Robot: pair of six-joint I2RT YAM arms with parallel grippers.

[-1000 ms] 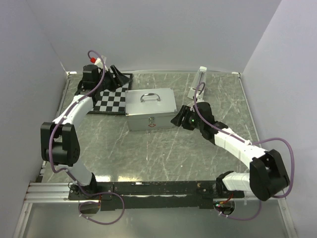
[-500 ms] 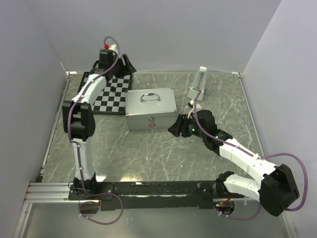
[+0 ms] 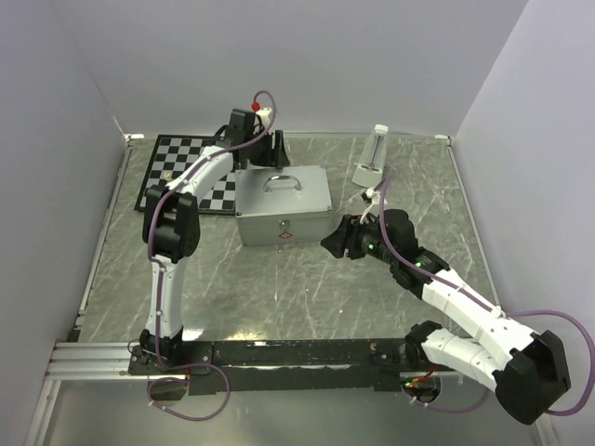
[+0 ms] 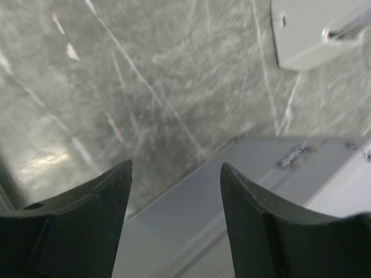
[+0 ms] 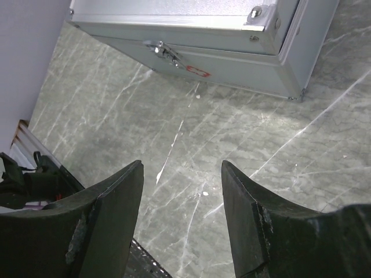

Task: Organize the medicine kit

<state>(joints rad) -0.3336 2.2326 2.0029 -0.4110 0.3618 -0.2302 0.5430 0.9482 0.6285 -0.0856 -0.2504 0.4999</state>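
1. The medicine kit [image 3: 282,206] stands closed on the table [image 3: 279,297], handle up, latch facing the arms.
2. The left hand [image 4: 175,174] hovers behind it, fingers apart, empty.
3. The right hand [image 5: 182,171] hangs near its front right corner, fingers apart, empty.

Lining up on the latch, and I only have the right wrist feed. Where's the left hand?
Observer: The left hand is open and empty, at the hinged back edge of the boxy silver aluminium case.
Operator: Is there a handle on the lid?
Observer: Yes, a curved metal handle sits mid-lid.
Operator: Any other clutter?
Observer: A flat black-and-white chequered board lies left of the case, toward the far-left corner.
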